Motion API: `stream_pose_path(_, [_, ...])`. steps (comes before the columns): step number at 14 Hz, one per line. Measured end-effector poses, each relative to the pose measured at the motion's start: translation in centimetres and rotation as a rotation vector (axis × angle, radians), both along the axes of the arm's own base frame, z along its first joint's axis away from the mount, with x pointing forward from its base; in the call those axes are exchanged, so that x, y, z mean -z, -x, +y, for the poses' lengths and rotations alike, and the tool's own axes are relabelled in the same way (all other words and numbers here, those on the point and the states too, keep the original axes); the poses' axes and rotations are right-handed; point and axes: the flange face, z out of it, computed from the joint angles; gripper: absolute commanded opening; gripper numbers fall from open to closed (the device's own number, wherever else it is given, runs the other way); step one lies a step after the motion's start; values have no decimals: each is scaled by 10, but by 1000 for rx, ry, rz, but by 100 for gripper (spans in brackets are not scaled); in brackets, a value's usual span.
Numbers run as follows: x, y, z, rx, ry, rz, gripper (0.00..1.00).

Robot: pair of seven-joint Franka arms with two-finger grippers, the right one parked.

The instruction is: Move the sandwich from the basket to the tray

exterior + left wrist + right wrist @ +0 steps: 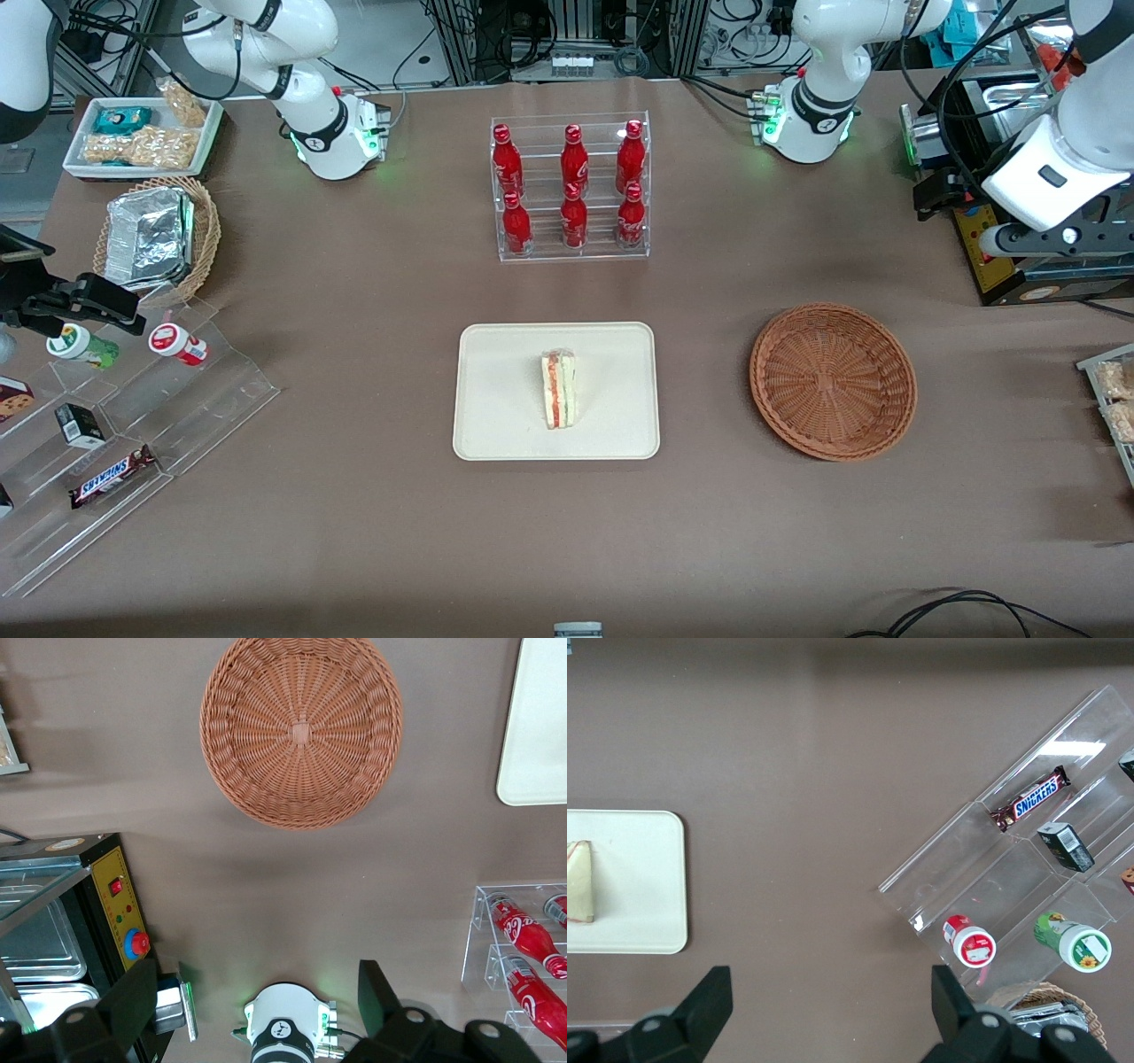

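Note:
The sandwich [559, 388] lies on the cream tray [496, 425], near its middle, and shows at the edge of the right wrist view [579, 881] on the tray [647, 877]. The reddish-brown basket [833, 381] stands empty beside the tray, toward the working arm's end of the table. My left gripper [992, 239] hangs high above the table, farther from the front camera than the basket, over the working arm's base. In the left wrist view the gripper [257, 1010] is open and empty, with the basket [301, 731] and a corner of the tray [536, 726] in sight.
A clear rack of red bottles [570, 186] stands farther from the front camera than the tray. A black and yellow box [992, 257] sits near my gripper. A stepped acrylic stand [133, 425], a foil-filled tan basket [159, 235] and a snack tray [142, 133] lie toward the parked arm's end.

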Motion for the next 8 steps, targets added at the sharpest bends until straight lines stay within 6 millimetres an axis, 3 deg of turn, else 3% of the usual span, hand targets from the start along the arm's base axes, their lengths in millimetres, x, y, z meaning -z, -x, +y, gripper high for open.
stream_pose_path(8, [-5, 2, 0, -60, 8, -15, 100])
